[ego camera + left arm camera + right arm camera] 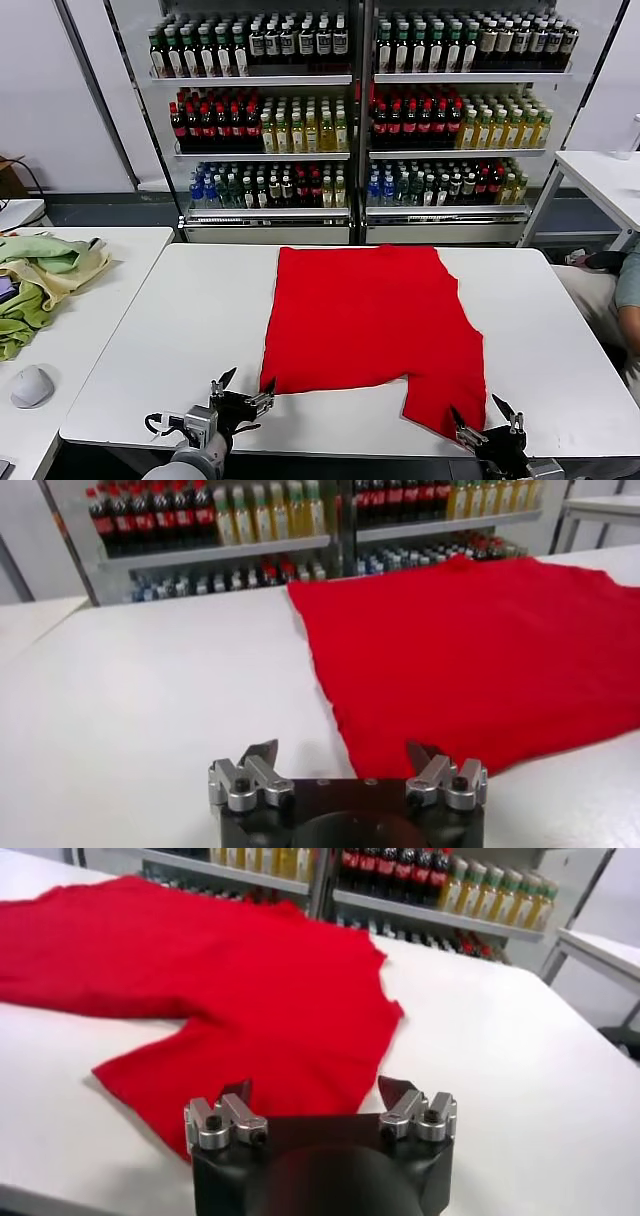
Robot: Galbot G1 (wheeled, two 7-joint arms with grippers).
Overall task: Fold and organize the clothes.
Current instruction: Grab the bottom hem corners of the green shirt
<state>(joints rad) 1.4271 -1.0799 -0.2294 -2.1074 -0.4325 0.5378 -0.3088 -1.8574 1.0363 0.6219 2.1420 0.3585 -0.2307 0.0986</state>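
Note:
The red T-shirt [372, 318] lies flat on the white table [180, 340], plain face up, no print showing. One part of it juts toward the front edge at the right. My left gripper [243, 388] is open at the shirt's near left corner, by the table's front edge; in the left wrist view the gripper [343, 752] straddles the shirt's [480, 650] corner edge. My right gripper [484, 412] is open at the jutting part's front corner; in the right wrist view the gripper [318, 1090] sits over the shirt's [230, 978] near edge.
Pale green and yellow cloths [40, 275] and a white mouse [32, 385] lie on a side table at the left. Drink shelves [360, 110] stand behind. Another white table [610, 180] and a seated person's arm [625, 280] are at the right.

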